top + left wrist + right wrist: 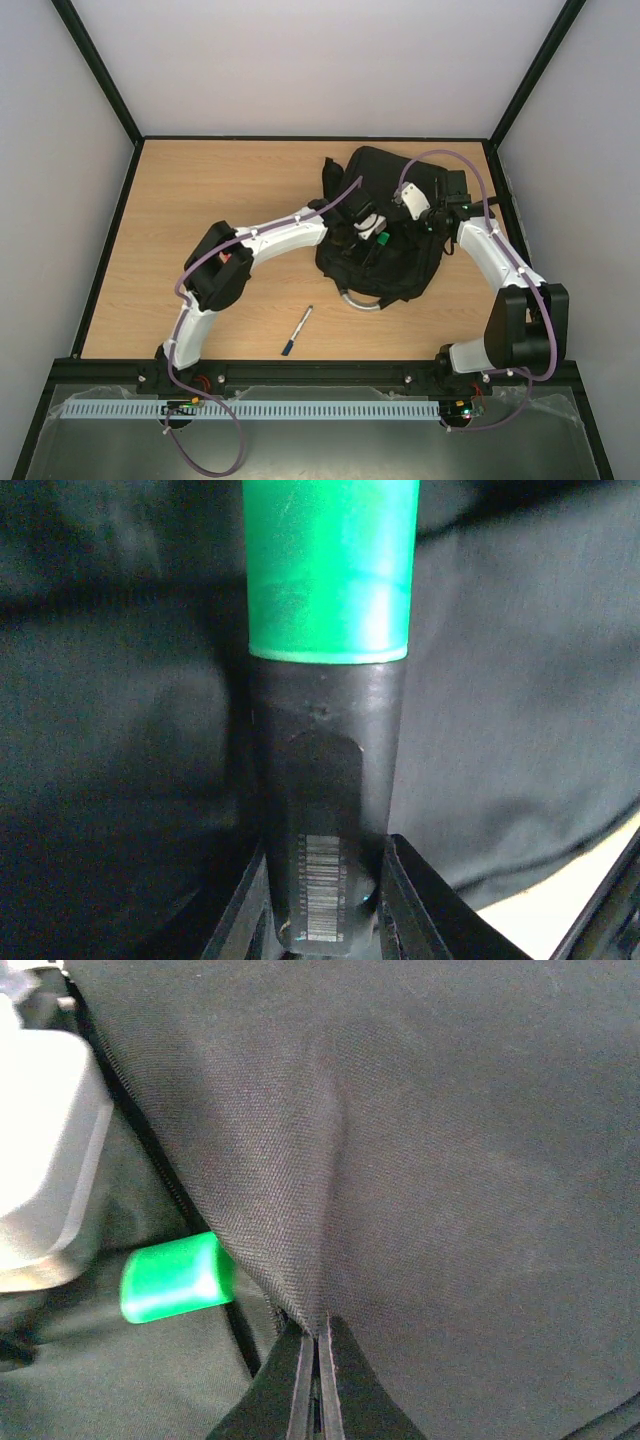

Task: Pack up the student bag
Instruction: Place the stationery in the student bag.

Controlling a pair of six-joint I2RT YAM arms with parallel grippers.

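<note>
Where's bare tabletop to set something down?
Widest bare wood: the light wooden table's far-left corner, bordered by the white left arm and the large black fabric backpack. Smaller patch near-centre, between the thin white pen and the right arm's base. Crowded over the backpack, where both arms meet.

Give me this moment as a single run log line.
left pincer: shut on green-capped marker over student bag | right pincer: pinching student bag fabric | pen: on table, outside it

Pale walls (320, 60) enclose a wooden table (200, 190) (black frame (96, 60) at the corners).
</note>
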